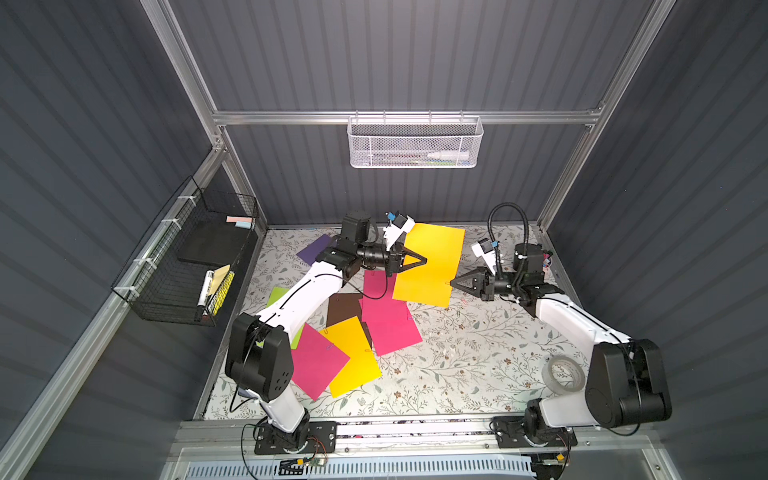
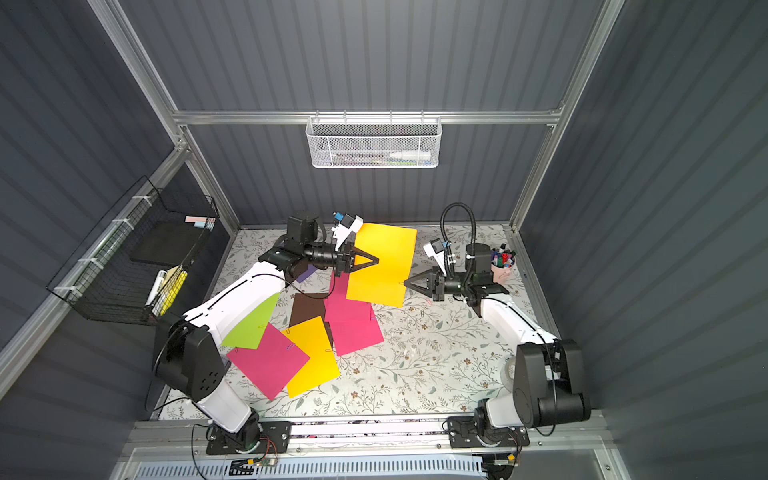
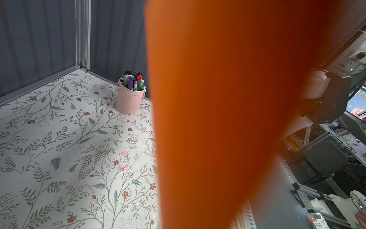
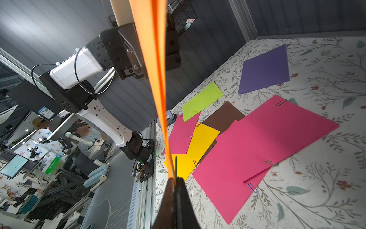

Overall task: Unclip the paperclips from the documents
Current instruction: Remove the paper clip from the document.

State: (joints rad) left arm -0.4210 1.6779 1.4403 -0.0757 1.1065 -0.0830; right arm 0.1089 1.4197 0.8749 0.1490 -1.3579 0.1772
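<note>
An orange document (image 1: 432,266) hangs in the air between my two arms, and it covers the middle of the left wrist view (image 3: 227,109). My left gripper (image 1: 423,262) is shut on its face near one edge; the sheet hides the jaws in the wrist view. My right gripper (image 4: 175,181) is shut on the sheet's opposite edge, where a green paperclip (image 4: 175,166) runs in between the fingers. Pink documents (image 4: 267,142), a yellow (image 4: 200,142), a brown (image 4: 223,115), a lime green (image 4: 202,99) and a purple one (image 4: 265,69) lie on the table, some with clips (image 4: 252,187).
Loose paperclips (image 3: 123,152) lie on the floral table (image 1: 478,353). A pink cup of markers (image 3: 129,99) stands at the back right corner. A tape roll (image 1: 563,374) sits front right. A black wire basket (image 1: 187,257) hangs on the left wall, a white mesh basket (image 1: 413,143) on the back.
</note>
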